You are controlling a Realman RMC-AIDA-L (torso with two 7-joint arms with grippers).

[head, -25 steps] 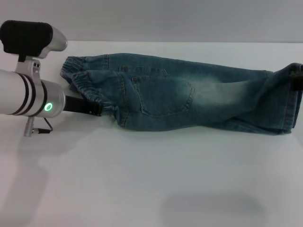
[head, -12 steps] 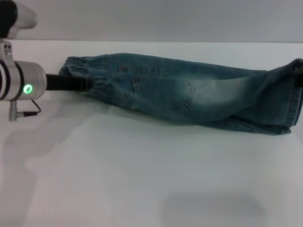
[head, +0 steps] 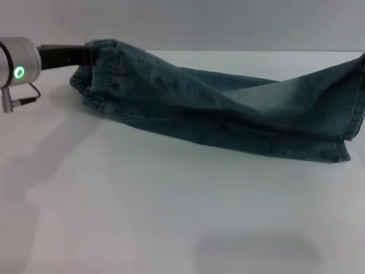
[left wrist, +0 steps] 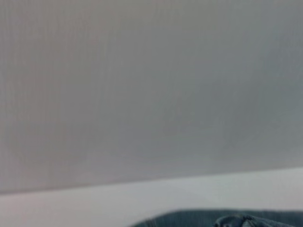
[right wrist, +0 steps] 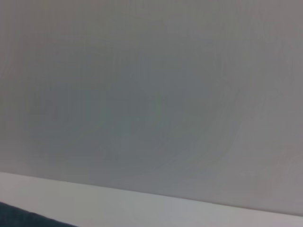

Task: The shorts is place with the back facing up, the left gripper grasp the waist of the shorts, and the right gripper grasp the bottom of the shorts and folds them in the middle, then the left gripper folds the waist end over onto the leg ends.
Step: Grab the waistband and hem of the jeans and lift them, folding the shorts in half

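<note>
A white table (head: 171, 217) stands before a grey wall. In the head view the left gripper (head: 85, 54) is clamped on the waist of the shorts (head: 105, 65), now raised higher than half a second ago; the shorts (head: 228, 114) trail from it toward the right edge. The left wrist view shows only wall, table and a denim strip (left wrist: 227, 220). The right gripper is out of sight.

My left gripper (head: 85, 54) is buried in the waist of the shorts (head: 100, 65), fingertips hidden. Far from it, the leg ends lie near the frame edge.
</note>
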